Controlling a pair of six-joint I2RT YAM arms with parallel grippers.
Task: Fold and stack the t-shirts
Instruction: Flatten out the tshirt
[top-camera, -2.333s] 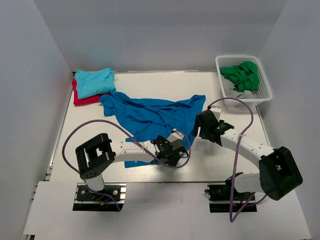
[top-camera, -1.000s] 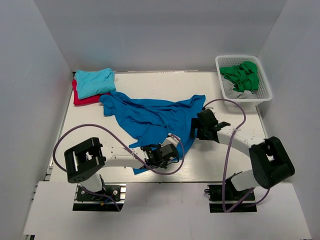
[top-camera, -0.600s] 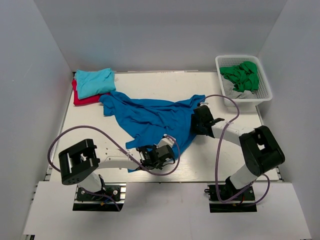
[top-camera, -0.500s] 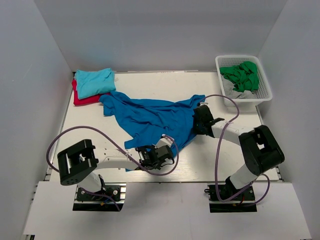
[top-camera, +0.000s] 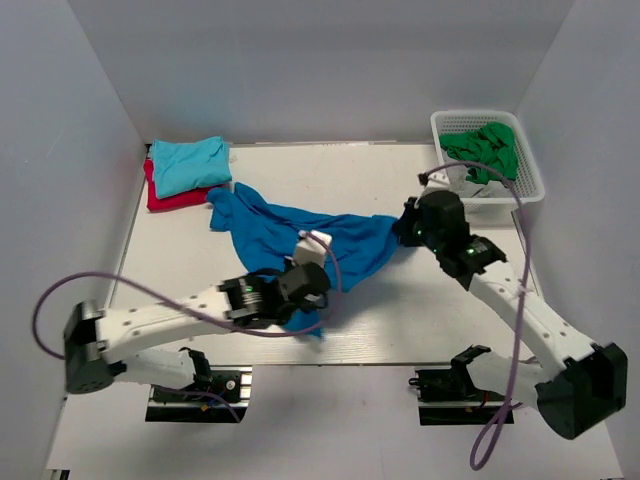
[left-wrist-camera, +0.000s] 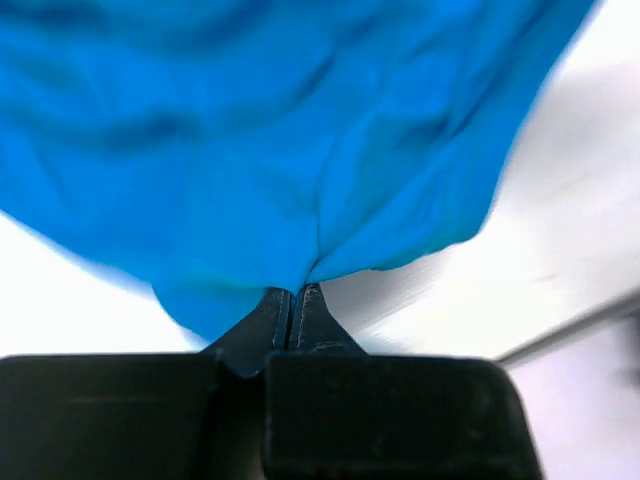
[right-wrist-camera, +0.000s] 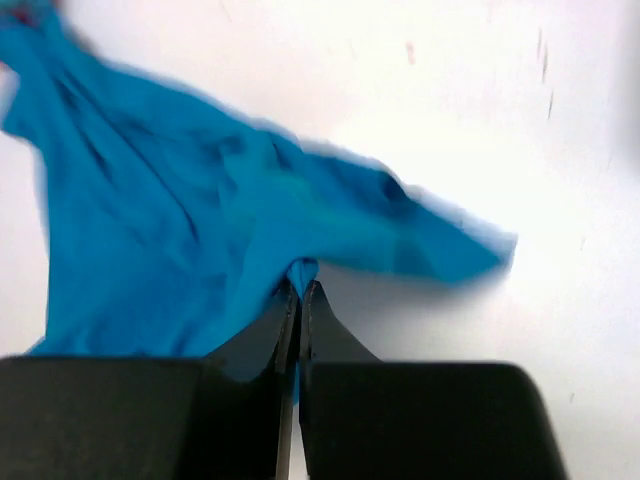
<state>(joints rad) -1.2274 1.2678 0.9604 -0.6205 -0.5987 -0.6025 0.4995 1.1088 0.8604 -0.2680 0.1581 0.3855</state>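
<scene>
- Top view: I see a white table (top-camera: 330, 170) boxed in by plain grey walls on 3 sides.
- 1 white basket (top-camera: 533, 185) stands at the far right corner with 1 green bundle (top-camera: 487, 150) in it.
- I count 3 tees on the table. The turquoise tee (top-camera: 190, 163) lies folded on the red tee (top-camera: 165, 200) at the far left corner.
- The blue tee (top-camera: 270, 230) is crumpled across the middle, its far left end just beside that stack.
- I count 2 arms, each trailing 1 purple cable (top-camera: 60, 300). The left gripper (top-camera: 300, 288) has the tee's near edge, and the right gripper (top-camera: 407, 230) has its right end.
- Left wrist view: my jaws are pressed fully together, pinching a fold of blue cloth at the tips. The rest of the tee spreads beyond the tips, with white table on both sides. The picture is blurred.
- Right wrist view: the jaws are clamped tight on a small tuck of the blue tee. The cloth fans out to the left, and 1 sleeve-like flap points right over bare table. Also blurred.
</scene>
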